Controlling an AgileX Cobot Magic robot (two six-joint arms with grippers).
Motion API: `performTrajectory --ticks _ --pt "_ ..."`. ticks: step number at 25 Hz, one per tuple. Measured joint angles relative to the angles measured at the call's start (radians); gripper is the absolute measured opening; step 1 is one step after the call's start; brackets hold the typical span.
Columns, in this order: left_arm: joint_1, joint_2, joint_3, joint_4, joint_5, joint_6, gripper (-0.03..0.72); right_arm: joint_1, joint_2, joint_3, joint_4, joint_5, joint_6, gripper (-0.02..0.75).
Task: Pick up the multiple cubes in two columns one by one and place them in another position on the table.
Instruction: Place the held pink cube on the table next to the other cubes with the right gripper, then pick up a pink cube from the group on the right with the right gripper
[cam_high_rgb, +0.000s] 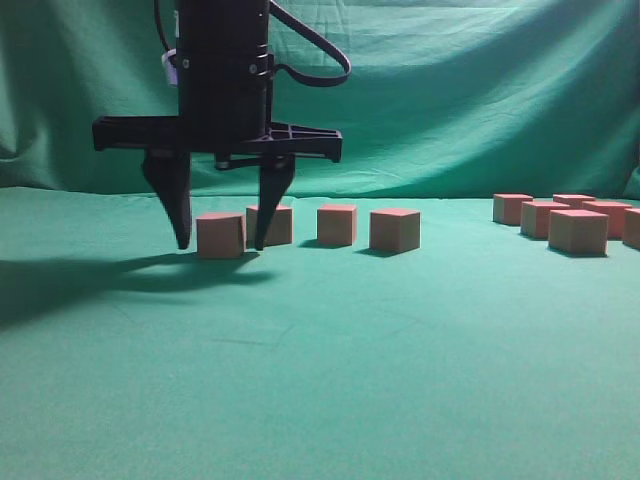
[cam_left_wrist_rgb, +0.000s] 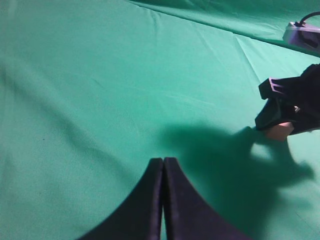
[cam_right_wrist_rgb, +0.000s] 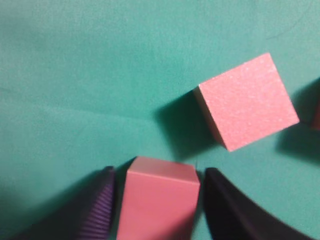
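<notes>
Cubes (cam_high_rgb: 395, 230) unmarked; right gripper (cam_high_rgb: 222, 240) wide, straddling cube (cam_high_rgb: 221, 236); left gripper (cam_left_wrist_rgb: 163, 165) closed, empty.

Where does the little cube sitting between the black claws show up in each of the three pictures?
Exterior view: the cube stands left of centre, between the right gripper fingertips.
Left wrist view: only a tan sliver under the far black gripper at the right edge, probably that cube.
Right wrist view: bottom centre, between the fingers.
Shared landmark: the right gripper around it.
</notes>
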Motion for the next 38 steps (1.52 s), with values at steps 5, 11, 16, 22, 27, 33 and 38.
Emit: performTrajectory --ticks 5,11,16,22,27,33,38 --pt "0.000 0.000 0.000 0.000 0.000 0.000 0.000 0.000 0.000 0.000 0.000 0.002 -0.002 0.553" --pt "0.000 0.000 0.000 0.000 0.000 0.000 0.000 0.000 0.000 -0.028 0.004 0.066 -0.062 0.579" --pt "0.000 0.000 0.000 0.000 0.000 0.000 0.000 0.000 0.000 -0.154 -0.007 0.203 -0.174 0.579" --pt "0.000 0.000 0.000 0.000 0.000 0.000 0.000 0.000 -0.012 -0.277 -0.043 0.239 -0.300 0.579" --pt "0.000 0.000 0.000 0.000 0.000 0.000 0.000 -0.009 -0.092 -0.279 -0.043 0.247 -0.429 0.579" --pt "0.000 0.000 0.000 0.000 0.000 0.000 0.000 -0.105 -0.322 -0.121 -0.043 0.248 -0.455 0.579" --pt "0.000 0.000 0.000 0.000 0.000 0.000 0.000 -0.260 -0.483 0.124 -0.047 0.249 -0.454 0.579"
